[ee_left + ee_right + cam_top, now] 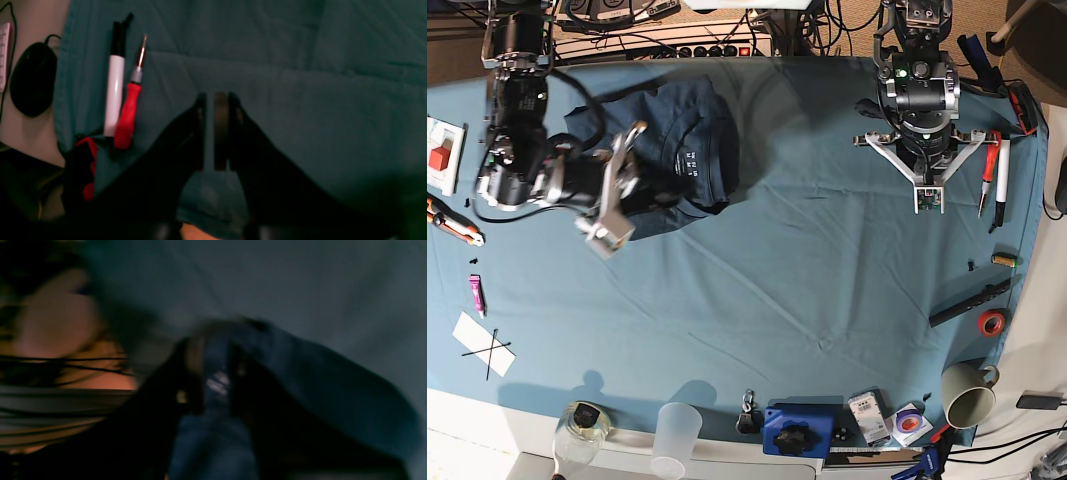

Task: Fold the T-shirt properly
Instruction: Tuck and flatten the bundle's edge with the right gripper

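The right gripper [213, 373] is closing in the air above the T-shirt [682, 150], which is lying bunched at the base view's upper left on the table cloth [807, 290]. The left gripper [217, 130] is hovering nearly shut, empty, beside a marker [114, 90] and screwdriver [128, 113].

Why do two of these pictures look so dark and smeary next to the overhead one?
The right wrist view is dim and motion-blurred: the right gripper and the T-shirt fabric beyond its fingers are smeared. The left wrist view is dim too, softly focused, though the white marker and red screwdriver stay recognisable. The base view is evenly lit and sharp, with only soft shadows.
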